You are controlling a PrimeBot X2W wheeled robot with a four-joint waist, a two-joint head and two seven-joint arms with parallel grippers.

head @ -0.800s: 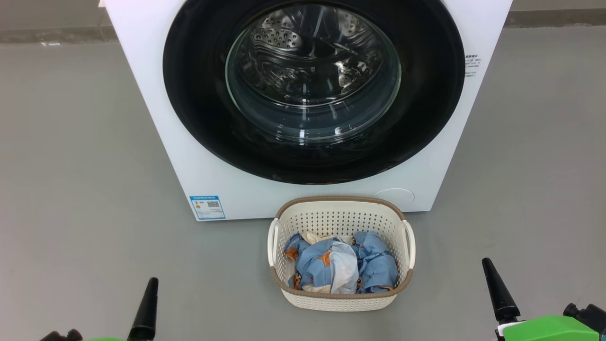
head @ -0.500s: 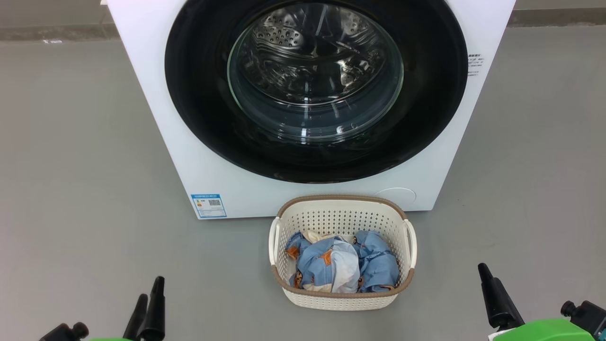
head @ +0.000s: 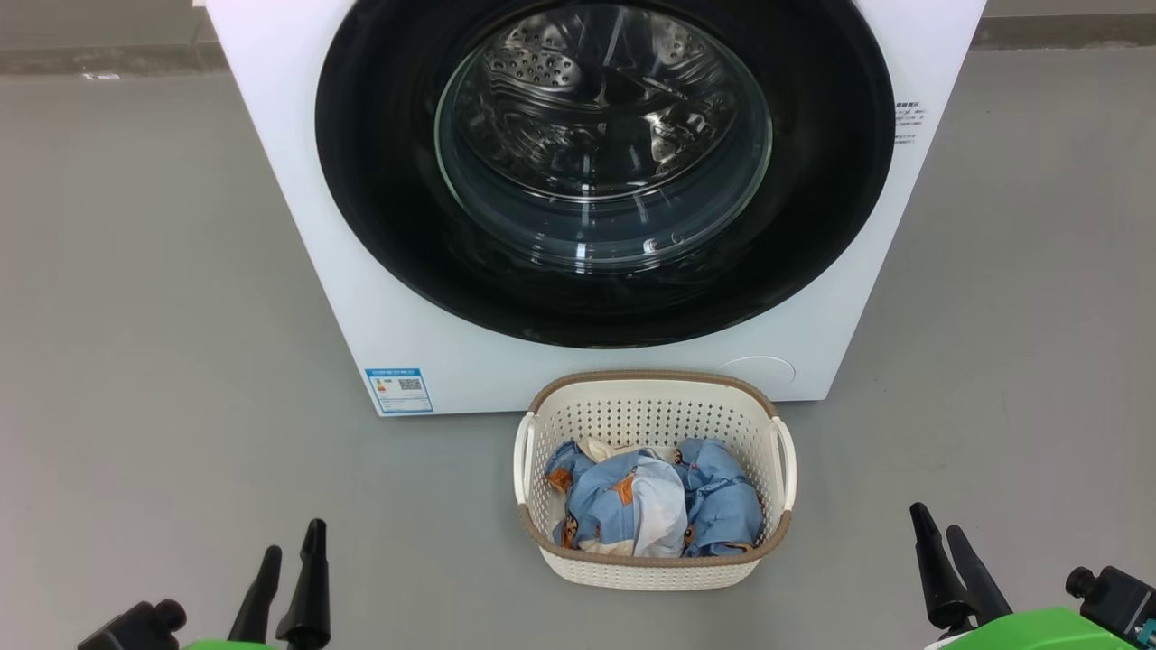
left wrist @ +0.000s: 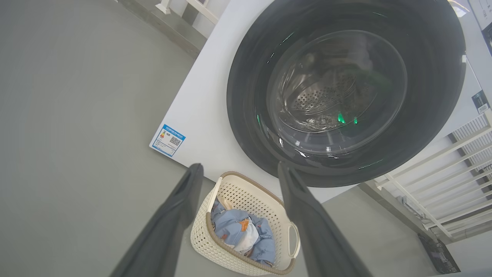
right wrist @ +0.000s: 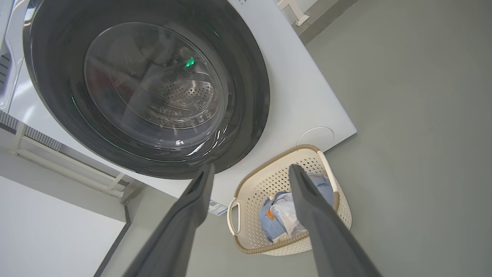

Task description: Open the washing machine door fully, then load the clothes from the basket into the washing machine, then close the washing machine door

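The left fingers (head: 307, 587) stand spread apart and grasp nothing, high over the grey floor (head: 135, 361). The right fingers (head: 935, 569) are parted in the same way and are also empty.

The basket (head: 655, 397) sits on the floor between the two pairs, ahead of their tips and well apart from both. In it lie the clothes (head: 632, 501), a crumpled heap of light blue cloth with orange-brown prints and a white part near the middle.

Past the basket, farther from the fingertips, stands the washing machine (head: 298, 226). The basket's far rim is just beside the foot of its front. The washing machine door (head: 379, 181) lies closed against that front, and the steel drum (head: 542, 72) shows through its glass. A blue label sticker (head: 398, 390) sits low on the front, ahead of the left fingers. A small round white cover (head: 757, 368) lies just beyond the basket's rim on the side of the right fingers.

In the left wrist view the basket appears in the gap between the two fingers, with the door above their tips. In the right wrist view one finger crosses in front of the basket and hides part of the clothes, while the other points at the door's lower rim.
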